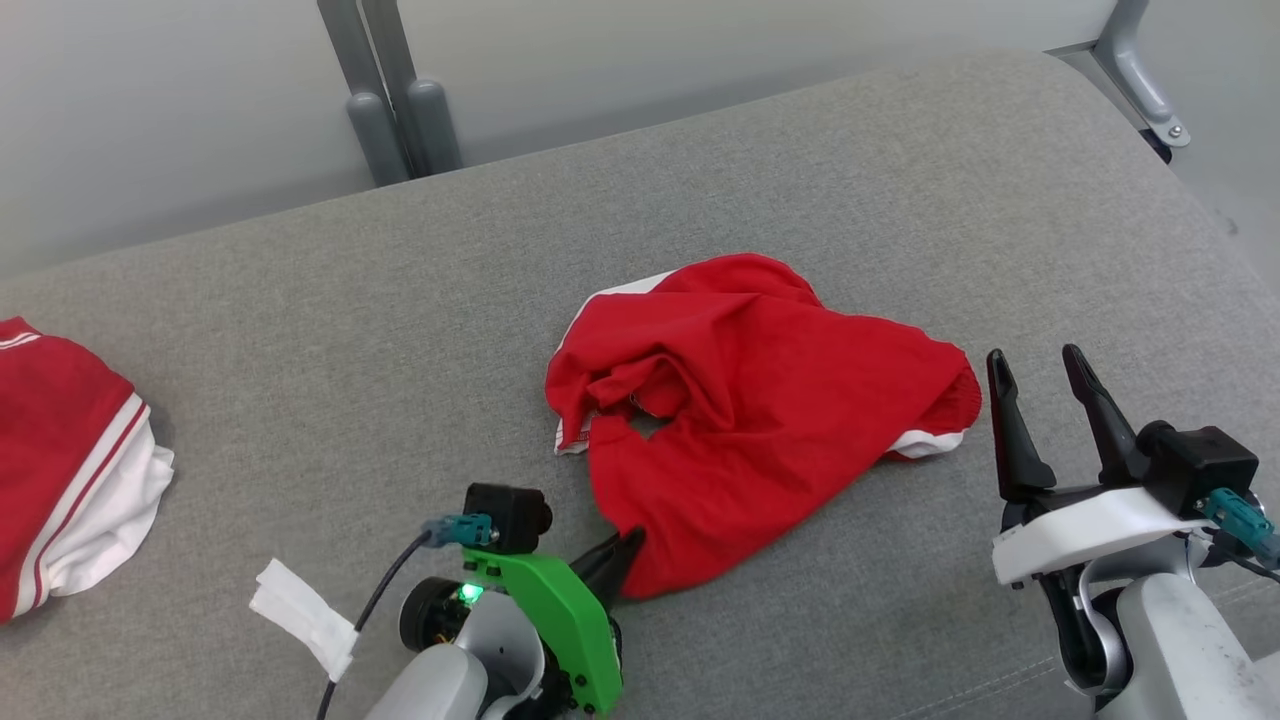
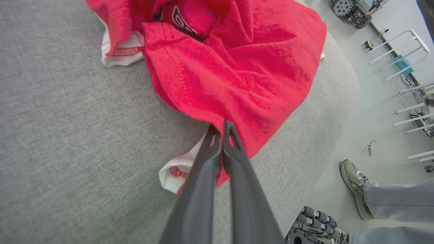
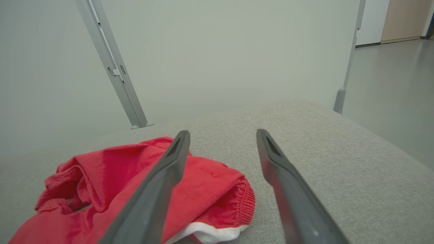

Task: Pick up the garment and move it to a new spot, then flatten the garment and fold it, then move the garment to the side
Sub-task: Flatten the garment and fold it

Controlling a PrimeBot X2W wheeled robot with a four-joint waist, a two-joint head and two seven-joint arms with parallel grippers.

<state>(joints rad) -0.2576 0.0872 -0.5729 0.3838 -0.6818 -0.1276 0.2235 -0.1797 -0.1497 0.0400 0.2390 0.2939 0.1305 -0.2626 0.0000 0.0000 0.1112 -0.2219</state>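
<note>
**Your two arms, one green, one white**

Behind your left pincer (image 1: 625, 548) and its two long dark fingers (image 2: 203, 176) sits a bright green plastic bracket (image 1: 560, 620). A small green light (image 1: 466, 594) glows beside it, next to a black box camera (image 1: 507, 517) with a teal plug (image 1: 458, 529) and black cable (image 1: 380, 600). Behind your right pincer (image 1: 1035, 360): white bracket (image 1: 1090, 530), matching black camera (image 1: 1200, 465), second teal plug (image 1: 1240, 515), scuffed pale grey forearm (image 1: 1180, 640).

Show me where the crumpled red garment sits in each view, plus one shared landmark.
Head view: garment at centre, slightly right.
Left wrist view: garment upper middle, reaching down to the left gripper, shut on its edge.
Right wrist view: garment lower left, down to the bottom edge.
Shared landmark: the grey cushion under it.
</note>
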